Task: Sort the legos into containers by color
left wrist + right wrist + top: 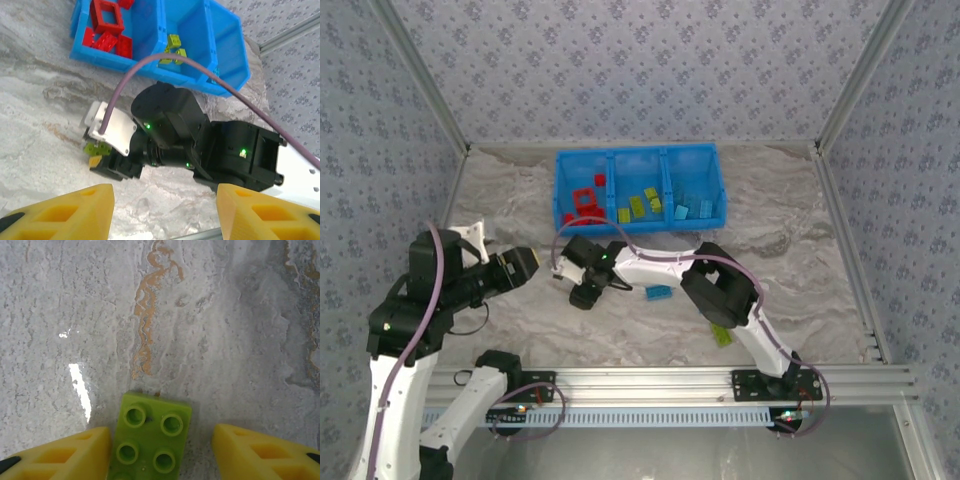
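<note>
walls point(640, 70): grey-blue floral paper | tabletop point(820, 260): grey marble-look, rust veins | front rail point(650, 378): aluminium

- Left arm point(395, 330): white moulded links joined by black cylindrical joint housings.
- Right arm point(660, 265): same build, with white links and bulky black joint housings.
- Left cable point(423, 300): purple, round, routed outside along the links.
- Right cable point(225, 84): purple, ending at a white wrist plate point(114, 131) fixed with small dark screws.
- Indicator lights point(148, 126): small green points on the black wrist housings.
- Left hand point(166, 189): yellow wedge-shaped fingers point(65, 210) with rectangular recesses and black outer corners.
- Right hand point(161, 430): matching yellow fingers point(265, 452) with the same recesses.
- Base plates point(775, 383): flat and black.
</note>
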### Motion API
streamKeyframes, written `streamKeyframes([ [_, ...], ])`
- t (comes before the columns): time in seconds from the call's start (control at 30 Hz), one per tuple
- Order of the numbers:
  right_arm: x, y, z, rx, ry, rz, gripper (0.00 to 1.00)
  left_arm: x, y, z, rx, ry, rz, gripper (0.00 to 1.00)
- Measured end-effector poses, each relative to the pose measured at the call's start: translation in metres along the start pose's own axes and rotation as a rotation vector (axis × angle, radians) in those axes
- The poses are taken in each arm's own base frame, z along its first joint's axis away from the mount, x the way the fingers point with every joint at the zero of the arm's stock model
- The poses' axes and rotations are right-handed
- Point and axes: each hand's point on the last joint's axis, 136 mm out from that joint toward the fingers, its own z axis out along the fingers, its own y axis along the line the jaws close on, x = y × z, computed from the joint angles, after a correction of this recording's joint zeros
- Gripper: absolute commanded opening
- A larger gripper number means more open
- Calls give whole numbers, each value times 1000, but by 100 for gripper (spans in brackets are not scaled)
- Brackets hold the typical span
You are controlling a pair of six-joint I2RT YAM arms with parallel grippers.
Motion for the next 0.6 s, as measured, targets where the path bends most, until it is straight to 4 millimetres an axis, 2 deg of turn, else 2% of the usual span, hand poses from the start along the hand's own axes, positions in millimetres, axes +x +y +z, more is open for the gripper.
streamKeyframes([
  [0.1,1,-4,-1,25,10,29,54,12,4,-10,-19,29,-23,56],
  [0.33,11,-12,-5,122,69,122,52,65,25,-35,-37,101,-93,56],
  [0.43,15,-11,-6,157,96,141,47,82,33,-34,-40,138,-118,55],
  [0.6,13,-8,-5,164,125,166,33,93,37,-25,-38,188,-143,55],
])
